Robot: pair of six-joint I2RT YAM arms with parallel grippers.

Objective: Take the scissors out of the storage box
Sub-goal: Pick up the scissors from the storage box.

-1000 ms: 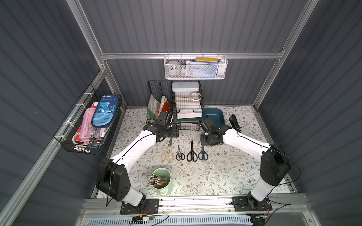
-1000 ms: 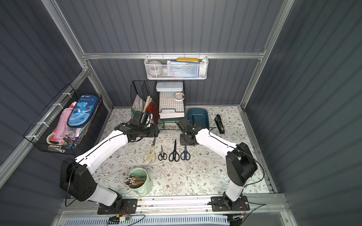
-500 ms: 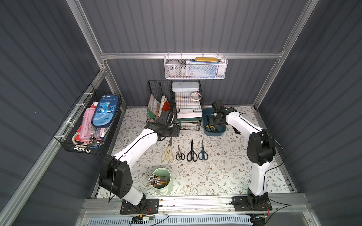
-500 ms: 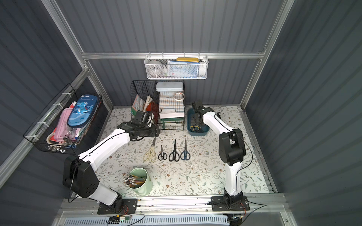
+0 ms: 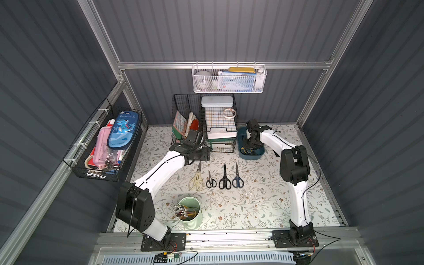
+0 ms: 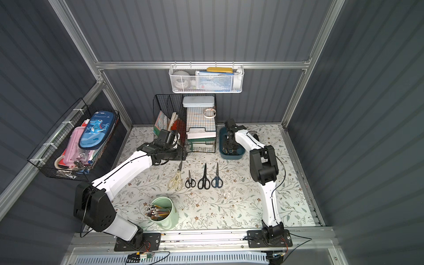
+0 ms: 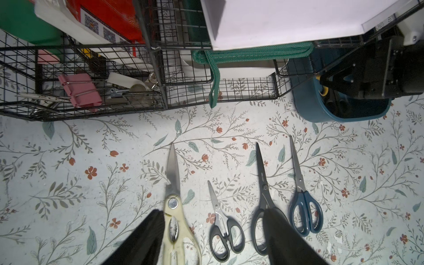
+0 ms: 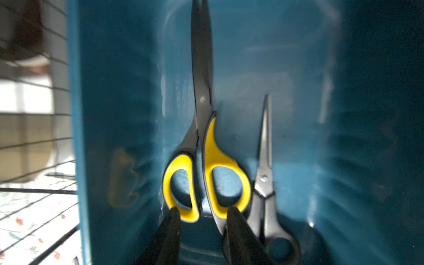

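Observation:
The storage box point(image 5: 251, 156) point(image 6: 230, 157), a dark teal tub, stands at the back right beside the wire organiser. Inside lie yellow-and-black scissors point(image 8: 204, 160) point(image 5: 246, 150) and small black scissors point(image 8: 266, 183). My right gripper point(image 8: 203, 210) point(image 5: 249, 144) is down in the box, open, its fingertips point(image 8: 174, 213) straddling the ends of the yellow handles. On the mat lie cream point(image 5: 196, 181), small black point(image 5: 210, 182), long black point(image 5: 224, 181) and dark-blue point(image 5: 237, 181) scissors in a row. My left gripper point(image 7: 213, 211) point(image 5: 200, 154) hovers open over their blades, holding nothing.
A black wire-mesh organiser point(image 5: 206, 128) full of stationery stands right next to the box. A green cup of pencils point(image 5: 190, 213) is at the front left. A white mesh basket point(image 5: 229, 79) hangs on the back wall, a black wire basket point(image 5: 105, 142) on the left wall.
My right arm has swung from the row of scissors back to the storage box and lowered its gripper into it. The left arm has barely moved.

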